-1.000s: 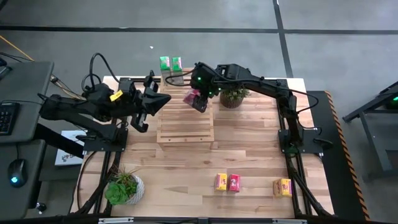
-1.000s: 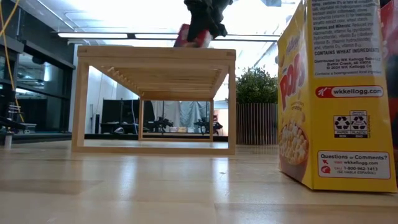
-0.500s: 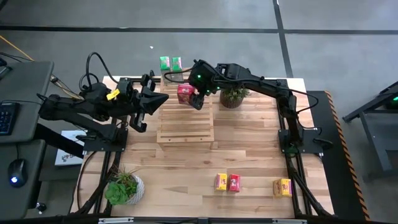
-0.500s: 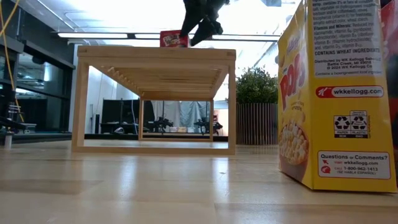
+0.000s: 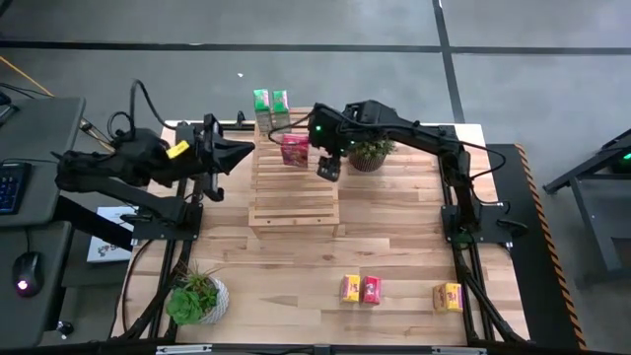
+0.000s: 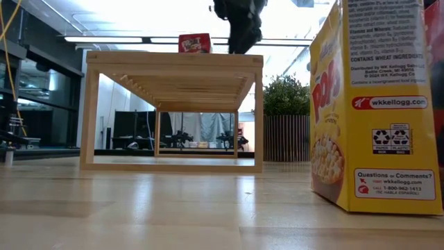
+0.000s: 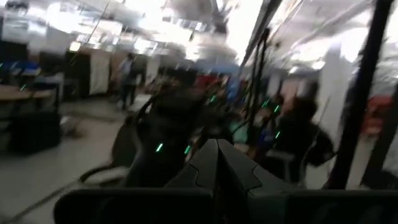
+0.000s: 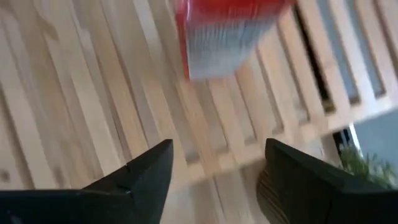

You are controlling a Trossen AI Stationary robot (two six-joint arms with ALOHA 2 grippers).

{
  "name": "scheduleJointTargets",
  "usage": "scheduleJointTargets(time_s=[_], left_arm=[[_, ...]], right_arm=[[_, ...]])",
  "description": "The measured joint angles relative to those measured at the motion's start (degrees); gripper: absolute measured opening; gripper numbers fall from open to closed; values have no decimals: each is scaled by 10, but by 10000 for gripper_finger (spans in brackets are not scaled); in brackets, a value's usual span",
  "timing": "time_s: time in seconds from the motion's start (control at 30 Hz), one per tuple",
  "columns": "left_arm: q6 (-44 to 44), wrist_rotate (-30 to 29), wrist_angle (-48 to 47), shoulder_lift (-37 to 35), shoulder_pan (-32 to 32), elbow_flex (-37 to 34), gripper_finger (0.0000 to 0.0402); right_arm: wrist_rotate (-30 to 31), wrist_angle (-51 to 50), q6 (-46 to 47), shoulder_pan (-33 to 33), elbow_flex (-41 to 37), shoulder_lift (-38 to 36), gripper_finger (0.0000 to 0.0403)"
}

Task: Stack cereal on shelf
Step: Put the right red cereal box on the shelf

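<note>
The light-wood slatted shelf [image 5: 293,192] stands at the table's middle, toward the far side. A red cereal box [image 5: 294,150] stands upright on its top, near the far end; it also shows in the low view [image 6: 195,43] and the right wrist view [image 8: 230,34]. Two green boxes [image 5: 270,102] stand at the shelf's far end. My right gripper [image 5: 329,168] hovers open and empty just right of the red box, above the slats [image 8: 124,112]. My left gripper [image 5: 242,151] is shut and empty at the shelf's left side. A yellow box [image 5: 350,288] and a red box [image 5: 371,289] stand near the front, and another yellow box [image 5: 449,296] stands farther right.
A potted plant [image 5: 370,153] stands right of the shelf's far end, close to my right arm. Another plant [image 5: 197,296] sits at the near left corner. In the low view a yellow box [image 6: 374,104] fills the right side, close to the camera.
My right gripper carried the tilted red box toward the shelf's far left, set it upright on the slats and let go. It then drew back toward the right and near side. My left gripper pulled back a little toward the table's left edge.
</note>
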Motion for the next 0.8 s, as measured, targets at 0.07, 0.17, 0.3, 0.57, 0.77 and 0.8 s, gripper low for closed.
scheduleJointTargets(time_s=[0.07,0.17,0.3,0.57,0.77,0.8], left_arm=[[-6,-11,-38,-1,0,0,0],[-29,-14,-75,-1,0,-12,0],[-58,-18,-82,-7,0,-48,0],[-101,-138,-66,-41,9,-162,0],[-161,-151,-39,-36,57,-254,0],[-179,-150,-39,-30,67,-263,0]], right_arm=[[10,-16,-6,0,-18,-4,218],[15,-15,-13,0,-72,-31,161],[15,63,10,-3,-210,-122,54],[-5,417,225,-3,-550,-345,18],[7,658,342,-3,-642,-355,4],[14,673,347,-3,-641,-345,2]])
